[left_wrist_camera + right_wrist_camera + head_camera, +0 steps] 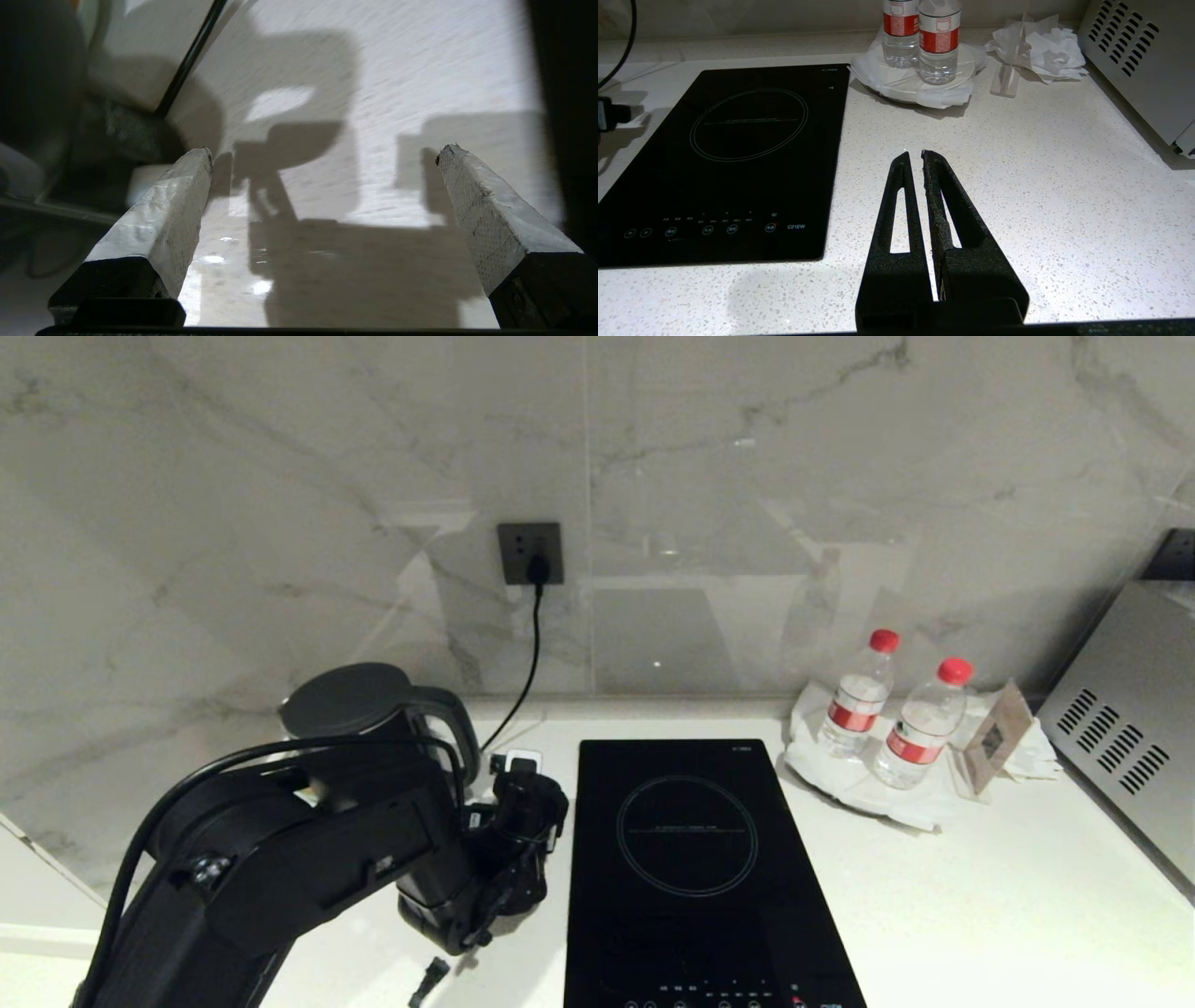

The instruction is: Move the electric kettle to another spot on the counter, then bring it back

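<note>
The electric kettle (345, 698), glossy black with a flat lid and loop handle, stands at the back left of the white counter (980, 896). My left arm crosses in front of it and hides most of its body. My left gripper (519, 773) is just right of the kettle's handle, low over the counter between kettle and cooktop. In the left wrist view the left gripper (324, 151) is open wide, with only bare counter (373, 84) between its white-taped fingers (163, 219). My right gripper (913, 153) hovers shut and empty over the counter (1041, 196), right of the cooktop.
A black glass cooktop (691, 859) lies mid-counter. A cord (532, 644) runs down from the wall socket (530, 553) toward the kettle. Two red-capped water bottles (857, 695) stand on a paper-lined plate (840, 779). A metal appliance (1130, 728) fills the right end.
</note>
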